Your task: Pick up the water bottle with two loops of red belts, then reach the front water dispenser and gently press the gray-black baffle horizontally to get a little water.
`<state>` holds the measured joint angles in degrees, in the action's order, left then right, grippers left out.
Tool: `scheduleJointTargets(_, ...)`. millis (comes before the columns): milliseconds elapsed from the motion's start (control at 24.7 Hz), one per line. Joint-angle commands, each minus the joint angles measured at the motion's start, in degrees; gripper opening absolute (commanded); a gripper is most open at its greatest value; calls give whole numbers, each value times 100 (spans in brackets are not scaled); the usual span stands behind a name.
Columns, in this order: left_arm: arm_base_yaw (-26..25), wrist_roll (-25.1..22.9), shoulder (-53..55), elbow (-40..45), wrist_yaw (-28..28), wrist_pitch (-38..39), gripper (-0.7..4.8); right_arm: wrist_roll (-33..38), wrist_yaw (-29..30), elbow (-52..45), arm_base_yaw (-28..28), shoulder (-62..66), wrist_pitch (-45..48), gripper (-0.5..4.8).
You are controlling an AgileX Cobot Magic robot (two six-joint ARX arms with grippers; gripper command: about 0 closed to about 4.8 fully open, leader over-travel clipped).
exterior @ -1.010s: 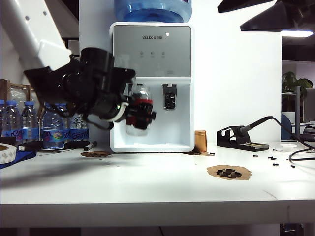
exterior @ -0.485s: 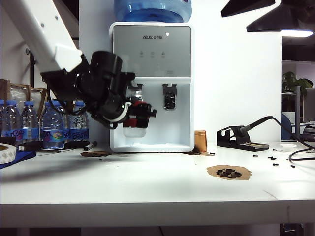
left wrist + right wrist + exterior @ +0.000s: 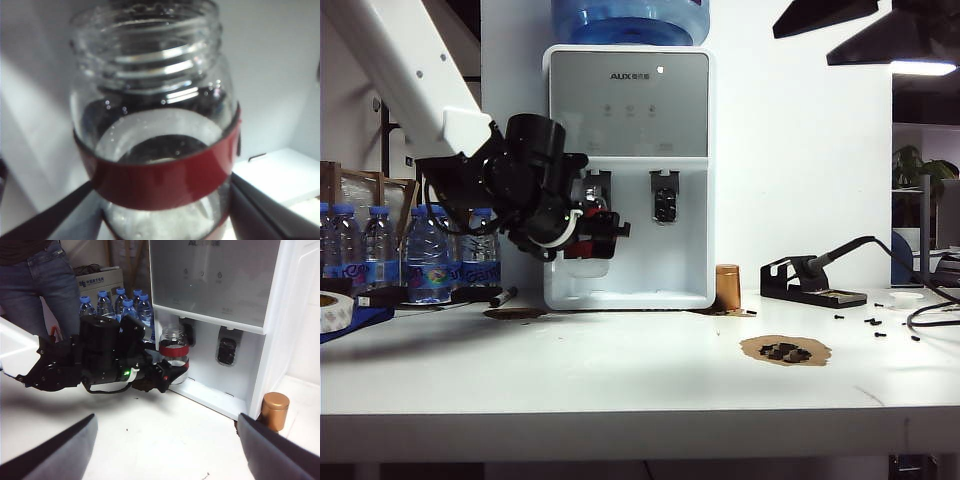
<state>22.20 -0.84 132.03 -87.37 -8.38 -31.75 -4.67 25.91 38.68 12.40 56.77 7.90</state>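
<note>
The water bottle (image 3: 160,115) is clear, with a wide threaded neck and a dark-red band (image 3: 165,177), and it fills the left wrist view. My left gripper (image 3: 165,222) is shut on its body, one dark finger (image 3: 70,207) on each side. In the exterior view the left gripper (image 3: 592,238) holds the water bottle (image 3: 588,262) inside the alcove of the white water dispenser (image 3: 628,100), just under the left gray-black baffle (image 3: 597,188). The right baffle (image 3: 664,197) is free. My right gripper (image 3: 165,455) hangs open over the bare table, facing the water bottle (image 3: 174,356).
A copper cylinder (image 3: 727,287) stands by the dispenser's right corner. A soldering iron stand (image 3: 810,282), a brown pad with black pieces (image 3: 785,350) and loose screws (image 3: 870,322) lie to the right. Blue-capped bottles (image 3: 420,250) and a tape roll (image 3: 332,312) sit left. A person in jeans (image 3: 45,285) stands behind.
My left gripper has carried the bottle in toward the dispenser, and the bottle has turned more upright. It now sits in the alcove below the left baffle.
</note>
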Motion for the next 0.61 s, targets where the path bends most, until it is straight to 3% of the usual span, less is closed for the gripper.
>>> scheduleJointTargets(40,-17,122,4,-138,24,-63,-2,17,0,15,7,-13,83,479)
scheduleJointTargets(606,-7,232,31,-138,87,-46,-2,15,0,15,7,-15,85,479)
